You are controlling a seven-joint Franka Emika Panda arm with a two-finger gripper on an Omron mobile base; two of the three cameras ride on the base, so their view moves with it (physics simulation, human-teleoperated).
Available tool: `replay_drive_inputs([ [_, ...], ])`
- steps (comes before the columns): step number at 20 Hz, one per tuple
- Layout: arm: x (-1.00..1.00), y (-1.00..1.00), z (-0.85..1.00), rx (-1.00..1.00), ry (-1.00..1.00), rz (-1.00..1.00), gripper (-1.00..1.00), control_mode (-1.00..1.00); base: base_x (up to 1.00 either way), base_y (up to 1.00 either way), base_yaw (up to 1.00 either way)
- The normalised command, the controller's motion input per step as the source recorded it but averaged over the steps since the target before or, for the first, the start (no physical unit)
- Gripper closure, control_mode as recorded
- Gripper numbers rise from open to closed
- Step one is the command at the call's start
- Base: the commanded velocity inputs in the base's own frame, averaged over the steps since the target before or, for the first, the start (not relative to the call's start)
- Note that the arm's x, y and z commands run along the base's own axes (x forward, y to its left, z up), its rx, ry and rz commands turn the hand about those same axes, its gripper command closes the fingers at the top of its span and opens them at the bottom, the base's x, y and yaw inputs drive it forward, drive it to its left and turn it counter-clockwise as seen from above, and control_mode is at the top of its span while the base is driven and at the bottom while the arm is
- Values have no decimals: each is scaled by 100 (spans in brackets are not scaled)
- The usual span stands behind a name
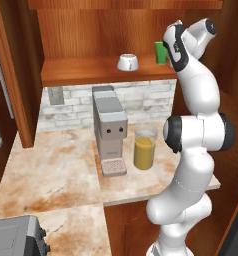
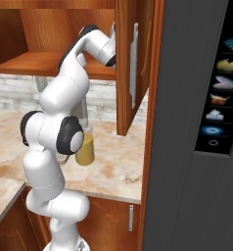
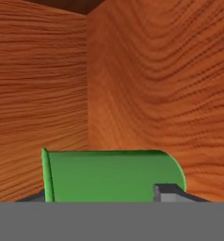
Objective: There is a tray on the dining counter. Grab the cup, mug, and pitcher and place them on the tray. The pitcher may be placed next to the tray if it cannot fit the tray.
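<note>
In the hand view 1 dark fingertip (image 3: 168, 192) rises at 5 o'clock, pressed against the green cup (image 3: 109, 175), and a sliver of the other shows at 7 o'clock by the cup's rim. The cup spans the gap between them, so the fingers appear to be closed around it, though the contact itself is cut off by the lower edge. In that view the cup's long axis runs from 9 o'clock to 3 o'clock, rim toward 9 and rounded base toward 3; the hand is rolled, so this is not the cup's attitude in the room. Behind it 2 wooden cabinet walls (image 3: 147, 84) meet in a vertical corner.

In the left base view the cup (image 1: 160, 52) stands upright on the wooden shelf (image 1: 81, 72), long axis vertical, its right side hidden by the arm's wrist; the fingers themselves cannot be made out there. The white mug (image 1: 127, 62) sits on the same shelf at 9 o'clock from the cup, well apart, mouth down.

Below the shelf, on the marble worktop (image 1: 51, 170), the pitcher (image 1: 145, 147) stands upright with orange liquid, just beside the grey coffee machine (image 1: 109, 130) at its 9 o'clock. In the right base view the pitcher (image 2: 85, 149) is half hidden behind the arm's elbow, and an open cabinet door (image 2: 133, 63) conceals the hand.
</note>
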Motion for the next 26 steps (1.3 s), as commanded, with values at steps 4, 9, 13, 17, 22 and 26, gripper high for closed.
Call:
replay_drive_inputs([
  [4, 0, 0, 0, 0, 0, 0, 100, -100, 0, 0, 0],
  [9, -8, 0, -4, 0, 0, 0, 100, -100, 0, 0, 0],
  [13, -18, 0, -19, 0, 0, 0, 100, -100, 0, 0, 0],
  [17, -25, 4, -26, 0, 0, 0, 100, -100, 0, 0, 0],
  [22, -39, 17, -28, 0, -5, 0, 100, -100, 0, 0, 0],
  [26, -34, 36, -25, 0, -7, -1, 100, -100, 0, 0, 0],
])
